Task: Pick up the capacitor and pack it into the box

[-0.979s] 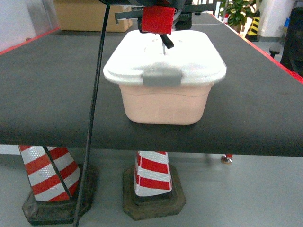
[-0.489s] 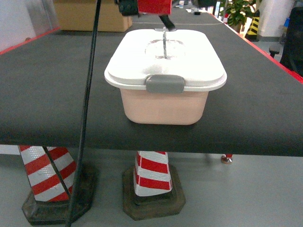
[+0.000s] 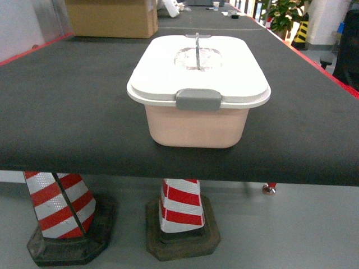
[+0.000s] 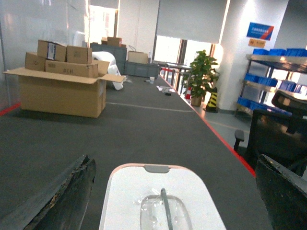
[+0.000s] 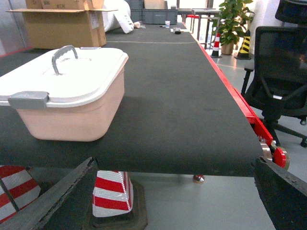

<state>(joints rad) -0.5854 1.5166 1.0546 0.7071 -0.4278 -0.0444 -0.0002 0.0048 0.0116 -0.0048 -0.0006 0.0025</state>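
The salmon-pink box (image 3: 196,120) stands near the front edge of the black table (image 3: 67,95), with its white lid (image 3: 224,73) on and the grey clip (image 3: 198,99) facing me. The grey handle (image 3: 197,47) stands upright. In the left wrist view the box (image 4: 129,201) lies below and between the wide-apart fingers (image 4: 72,191) of my open left gripper (image 4: 172,160), which holds nothing. My right gripper (image 5: 175,165) is open too, low at the table's front edge, with the box (image 5: 72,110) to its left. No capacitor shows in any view. Neither gripper appears in the head view.
A brown cardboard carton (image 3: 109,17) sits far back on the left. Red-and-white cones (image 3: 179,207) stand under the table. A black office chair (image 5: 283,72) is off the table's right, red-lined edge (image 5: 230,91). A potted plant (image 4: 201,72) and shelves of blue bins (image 4: 273,52) stand beyond.
The arm with the red part and its black cable, which hung over the lid a second ago, has drawn up and back out of the head view. The box has stayed put.
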